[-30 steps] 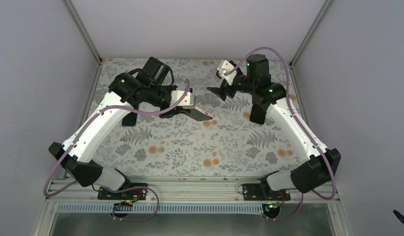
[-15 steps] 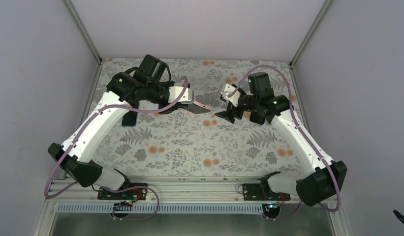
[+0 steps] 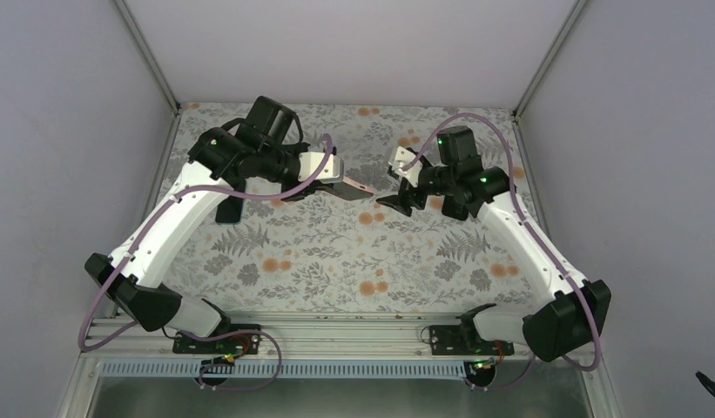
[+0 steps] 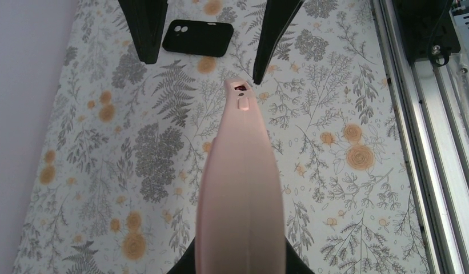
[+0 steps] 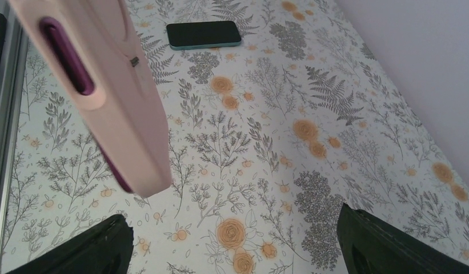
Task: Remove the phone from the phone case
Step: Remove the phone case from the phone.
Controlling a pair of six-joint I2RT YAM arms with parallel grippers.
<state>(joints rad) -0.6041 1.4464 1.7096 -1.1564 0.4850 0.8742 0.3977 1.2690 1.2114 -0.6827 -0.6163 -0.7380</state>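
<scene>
My left gripper [image 3: 336, 181] is shut on one end of the salmon-pink phone case [image 4: 240, 188], holding it edge-up above the table's middle. The phone [image 5: 115, 170] sits inside the case. Its dark face shows from above, and a dark purplish strip of it shows along the case's lower edge and through a side cutout. My right gripper [image 3: 393, 200] hangs open just right of the case's free end, a small gap away. In the right wrist view the case [image 5: 115, 97] is at upper left, outside the wide-open fingers [image 5: 100, 248].
A black phone with a teal rim [image 5: 203, 34] lies flat on the floral table [image 3: 336, 270] under the left arm. Another black slab with two lens holes [image 4: 197, 37] lies beyond the right gripper. Metal rails run along the near edge.
The right arm swung from the back of the table down and toward the near edge until its open gripper was beside the case's free end. The left gripper drew the case slightly back.
</scene>
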